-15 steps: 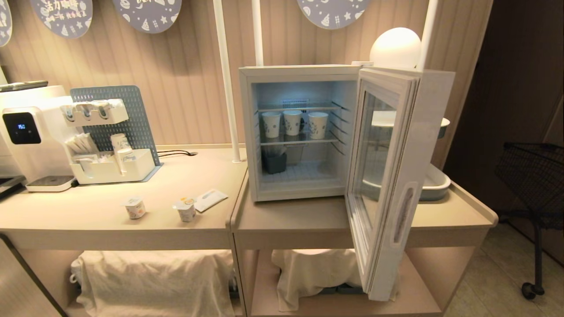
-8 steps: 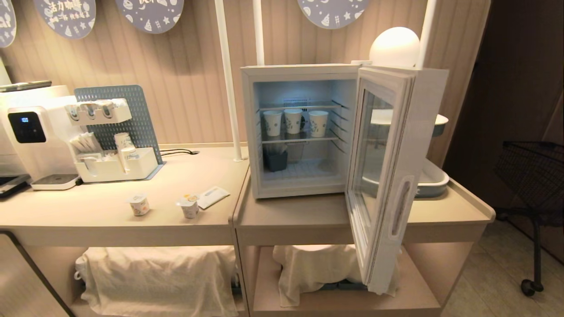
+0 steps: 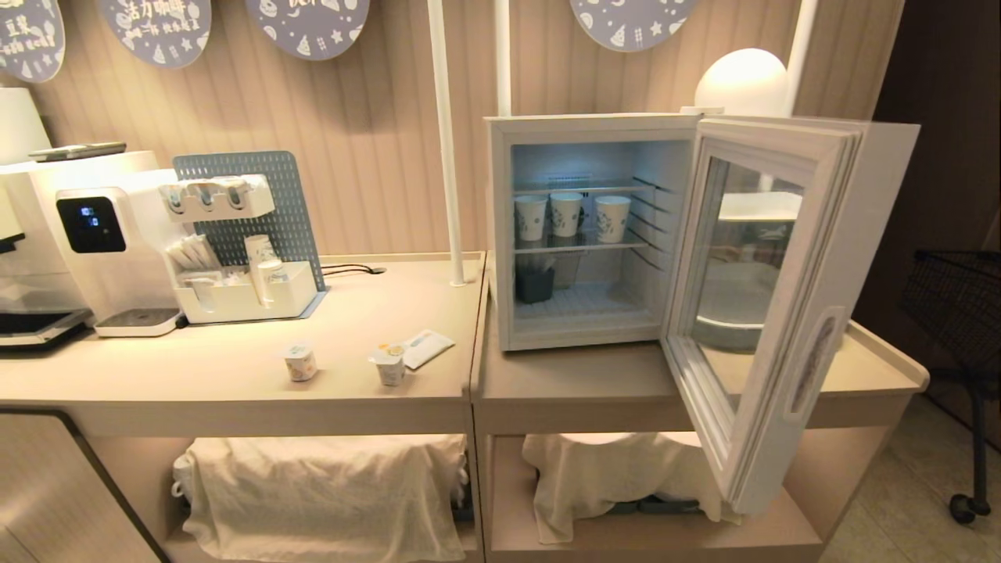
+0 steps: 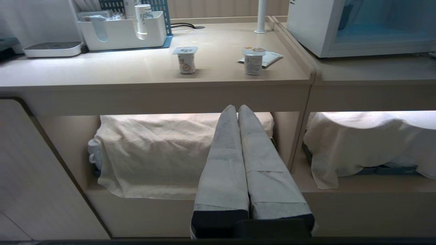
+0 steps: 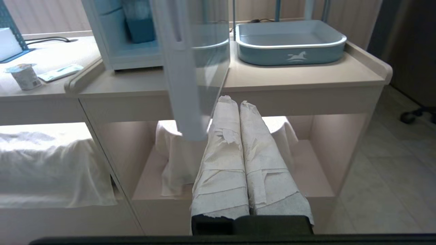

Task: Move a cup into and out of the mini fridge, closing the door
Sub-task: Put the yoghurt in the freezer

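Observation:
The white mini fridge (image 3: pixel 500 234) stands on the right counter with its glass door (image 3: pixel 813 313) swung wide open to the right. Three patterned paper cups (image 3: pixel 566 213) stand in a row on its lower wire shelf, and a dark holder sits below them. Two small sealed cups (image 3: pixel 300 363) (image 3: pixel 389 365) stand near the left counter's front edge. Neither arm shows in the head view. My left gripper (image 4: pixel 237 108) is shut and empty, low before the left counter's lower shelf. My right gripper (image 5: pixel 235 102) is shut and empty, just below the door's lower corner (image 5: pixel 190 126).
A water dispenser (image 3: pixel 90 234) and a white organiser with paper cups (image 3: pixel 242 289) stand at the back left. A flat packet (image 3: pixel 426 348) lies by the small cups. A grey tray (image 5: pixel 289 47) sits behind the door. Cloths (image 3: pixel 321 493) cover the lower shelves. A wire cart (image 3: pixel 954 305) is right.
The whole head view has shifted, so the camera moved: everything now sits further right in the picture. The cups, fridge and door keep their places relative to each other.

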